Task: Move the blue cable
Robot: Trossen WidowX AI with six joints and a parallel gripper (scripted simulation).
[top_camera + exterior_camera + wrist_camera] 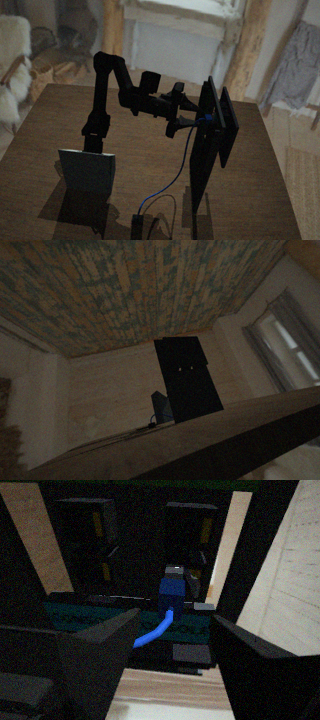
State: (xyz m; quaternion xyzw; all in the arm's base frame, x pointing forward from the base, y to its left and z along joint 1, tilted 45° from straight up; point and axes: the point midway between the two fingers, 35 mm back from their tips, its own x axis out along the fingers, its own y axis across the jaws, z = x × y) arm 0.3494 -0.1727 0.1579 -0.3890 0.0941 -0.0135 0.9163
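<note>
Parted fingers flank the blue plug at the CONSOLE label

Nearest in the top view, a small dark block sits on the wooden table, and the blue cable rises from it in a long curve. To its left a grey pedestal bears the black arm, which bends over at the top and reaches across toward a dark upright rack.

The gripper stands partly spread, pinching nothing. In the wrist view its fingertips frame the blue plug, with a visible gap on either side. The cable runs from the plug's near end and passes behind one finger.

The plug lies in front of a teal strip lettered CONSOLE, its pale front end pointing at the dark port housings beyond. The light is poor there, so it seems seated in its port, though the depth of the fit can't be made out. A green strip crosses the top edge.

Farther off, beyond the table, a grey cloth hangs near a wooden post and a pale wall.
</note>
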